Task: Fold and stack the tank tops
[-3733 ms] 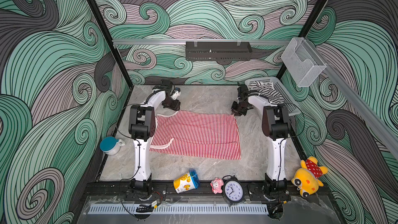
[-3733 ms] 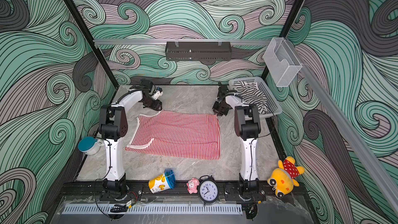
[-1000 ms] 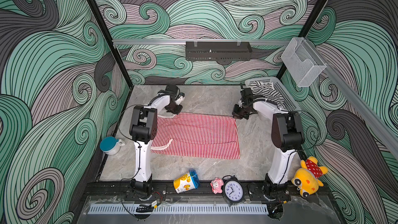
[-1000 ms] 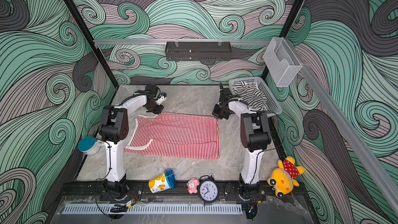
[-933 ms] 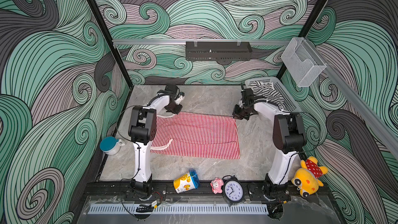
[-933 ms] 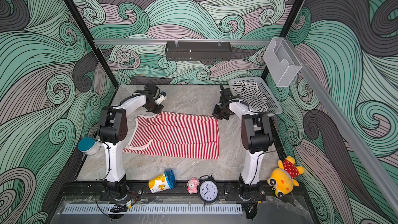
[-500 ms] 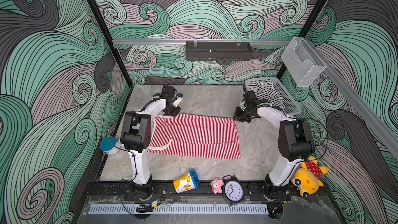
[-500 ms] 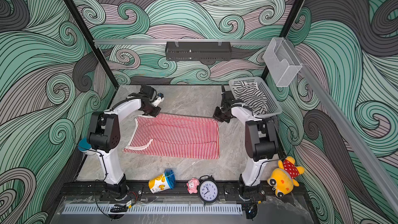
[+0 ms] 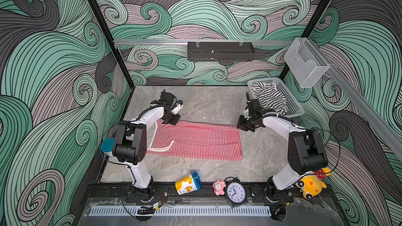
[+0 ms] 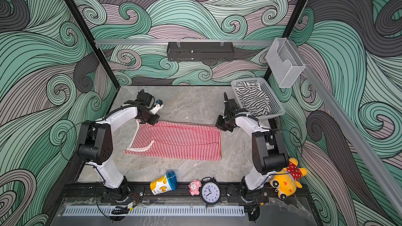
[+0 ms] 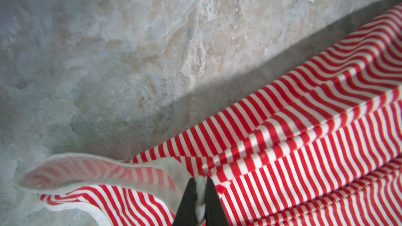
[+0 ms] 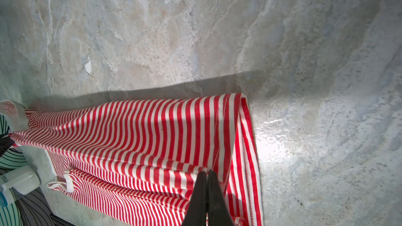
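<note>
The left end effector (image 11: 201,183) and right end effector (image 12: 207,175) each pinch a far corner of the red top (image 9: 195,142). It stretches sideways between them.

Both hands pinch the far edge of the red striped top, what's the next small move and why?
The left hand pinches the cream-trimmed corner and the right hand the hem corner of the red-and-white striped tank top; that far edge is raised off the grey marble table. So probably carry both toward the near edge, laying the far half over.
</note>
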